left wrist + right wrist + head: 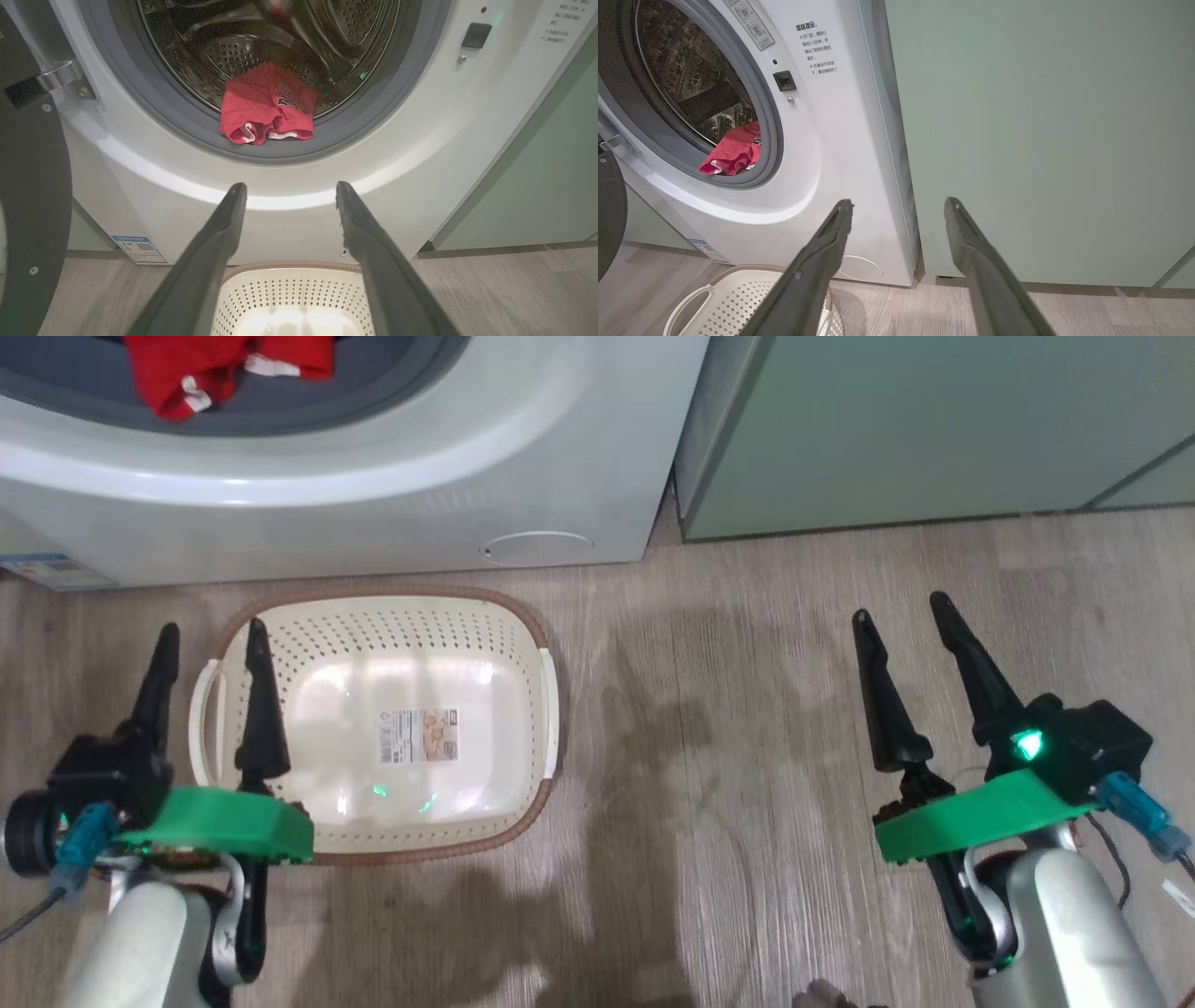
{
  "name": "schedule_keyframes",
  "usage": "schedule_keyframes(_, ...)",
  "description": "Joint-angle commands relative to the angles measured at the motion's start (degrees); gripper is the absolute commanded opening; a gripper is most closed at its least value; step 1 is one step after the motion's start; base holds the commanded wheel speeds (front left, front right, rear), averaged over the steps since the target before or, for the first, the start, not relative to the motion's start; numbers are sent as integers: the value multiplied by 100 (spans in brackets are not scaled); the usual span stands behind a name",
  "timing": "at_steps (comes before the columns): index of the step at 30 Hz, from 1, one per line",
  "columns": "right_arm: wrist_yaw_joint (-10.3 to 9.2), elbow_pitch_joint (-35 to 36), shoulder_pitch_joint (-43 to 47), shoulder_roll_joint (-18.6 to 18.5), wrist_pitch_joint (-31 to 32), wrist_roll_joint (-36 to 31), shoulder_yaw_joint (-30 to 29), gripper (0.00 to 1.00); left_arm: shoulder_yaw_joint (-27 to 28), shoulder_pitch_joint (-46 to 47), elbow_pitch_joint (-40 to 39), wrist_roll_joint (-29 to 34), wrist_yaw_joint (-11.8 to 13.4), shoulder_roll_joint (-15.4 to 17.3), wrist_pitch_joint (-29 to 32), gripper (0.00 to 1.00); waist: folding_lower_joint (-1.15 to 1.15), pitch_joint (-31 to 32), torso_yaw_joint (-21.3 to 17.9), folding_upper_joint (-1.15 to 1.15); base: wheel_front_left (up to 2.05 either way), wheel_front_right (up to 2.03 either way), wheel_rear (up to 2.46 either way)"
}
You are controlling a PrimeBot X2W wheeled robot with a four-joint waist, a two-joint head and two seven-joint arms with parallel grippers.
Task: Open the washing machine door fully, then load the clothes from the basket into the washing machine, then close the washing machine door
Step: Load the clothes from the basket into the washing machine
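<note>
Loading looks done, as I judge it; the basket [392,635] on the floor before the washing machine [373,513] has nothing in it but its label [420,735], and the clothes [266,109] lie at the mouth of the drum [233,51], their front edge draped over the grey seal [355,126]; the step in hand is the turn from loading to closing. My left tool [211,630] hangs over the basket's left end, fingers spread wide, holding nothing; my right tool [899,607] hangs over bare floor well to the right, likewise wide apart and empty. The washing machine door [32,186] stands swung out on the left of the left wrist view. Next, I think, the garment wants a nudge deeper so the seal is not fouled; then the left tool must get behind the door and swing it shut.
</note>
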State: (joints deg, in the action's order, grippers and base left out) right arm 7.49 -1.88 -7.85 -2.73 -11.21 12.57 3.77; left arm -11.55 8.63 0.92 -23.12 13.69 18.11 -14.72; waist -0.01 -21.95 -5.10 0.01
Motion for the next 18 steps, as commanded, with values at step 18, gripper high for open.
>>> schedule_keyframes(18,0,291,250,-15,228,-93,146,100,67,-56,-72,81,-41,-5,-28,100,1,326,68,-1,0,0,0)
